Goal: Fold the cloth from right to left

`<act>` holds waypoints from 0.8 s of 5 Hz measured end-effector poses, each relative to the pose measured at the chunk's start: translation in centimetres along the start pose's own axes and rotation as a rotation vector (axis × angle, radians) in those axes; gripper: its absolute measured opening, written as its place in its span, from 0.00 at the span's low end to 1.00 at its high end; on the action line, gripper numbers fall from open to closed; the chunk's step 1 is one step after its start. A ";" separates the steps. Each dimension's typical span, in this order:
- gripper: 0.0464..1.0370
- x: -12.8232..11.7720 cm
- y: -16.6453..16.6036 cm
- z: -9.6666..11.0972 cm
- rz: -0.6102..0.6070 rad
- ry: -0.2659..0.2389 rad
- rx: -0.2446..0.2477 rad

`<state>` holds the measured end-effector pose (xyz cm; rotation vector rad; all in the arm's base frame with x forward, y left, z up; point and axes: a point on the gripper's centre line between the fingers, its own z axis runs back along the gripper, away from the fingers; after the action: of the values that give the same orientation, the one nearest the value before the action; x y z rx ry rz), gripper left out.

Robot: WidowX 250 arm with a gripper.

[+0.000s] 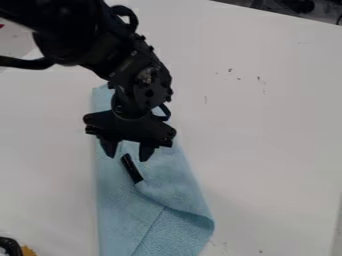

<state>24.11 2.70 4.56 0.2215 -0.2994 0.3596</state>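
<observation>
The gripper (127, 152) hangs over the upper middle of the light blue cloth (120, 200), its two fingers spread apart with a gap between them. The cloth lies lengthwise on the white table, from beneath the arm down to the bottom edge of the view. A layer of it is folded over, with a slanting edge and a rounded, raised bend at the lower right. On the cloth, just below the fingertips, lies a short black stick-like piece (132, 168). The arm hides part of the cloth's top end.
The white table (267, 125) extends on both sides of the cloth, with small dark marks at the upper right. A black and orange object (12, 247) sits at the bottom left corner. Dark items stand beyond the table's edge at the top right.
</observation>
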 end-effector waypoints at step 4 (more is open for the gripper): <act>0.96 2.0 -0.7 0.5 -0.235 0.044 -0.174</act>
<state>26.06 2.56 5.57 0.0763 -0.2566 0.1048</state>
